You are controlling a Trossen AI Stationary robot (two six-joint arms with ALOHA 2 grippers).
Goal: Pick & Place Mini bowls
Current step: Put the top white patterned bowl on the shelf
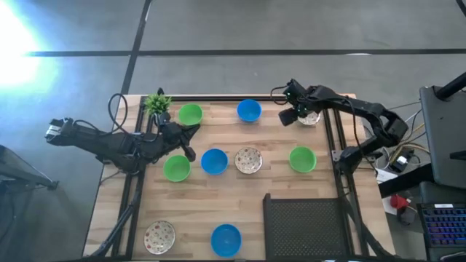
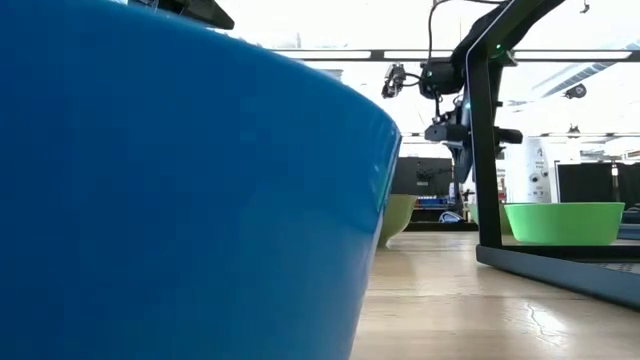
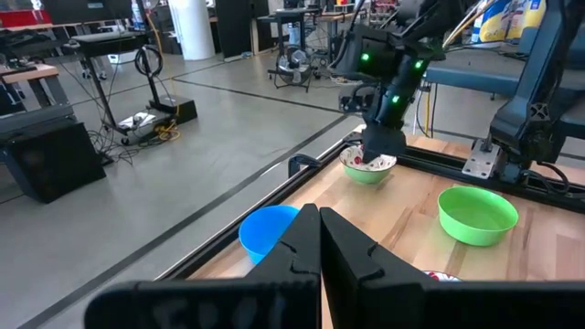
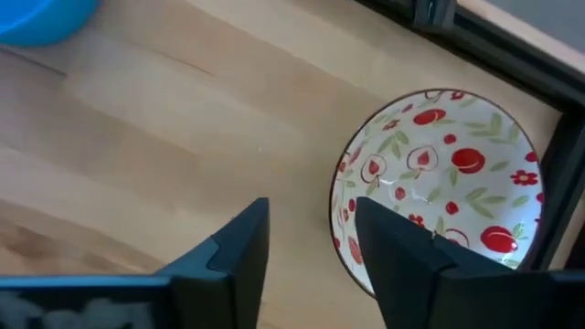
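My right gripper sits over the fruit-patterned bowl at the far right corner of the table, fingers apart and straddling its near rim, one finger outside the wall and one just inside it. I judge this as either the instant after setting the bowl down or the instant before pinching the rim (the bowl rests on the wood and I cannot tell which). If it is a release, the next move calls for a straight lift clear of the rim so I do not tip it. The bowl stands upright, mouth facing up; being round, it has no long axis to speak of. It lies close against the black frame rail, well apart from the blue bowl to its left. My left gripper waits with fingers together near the green bowl at the table's left
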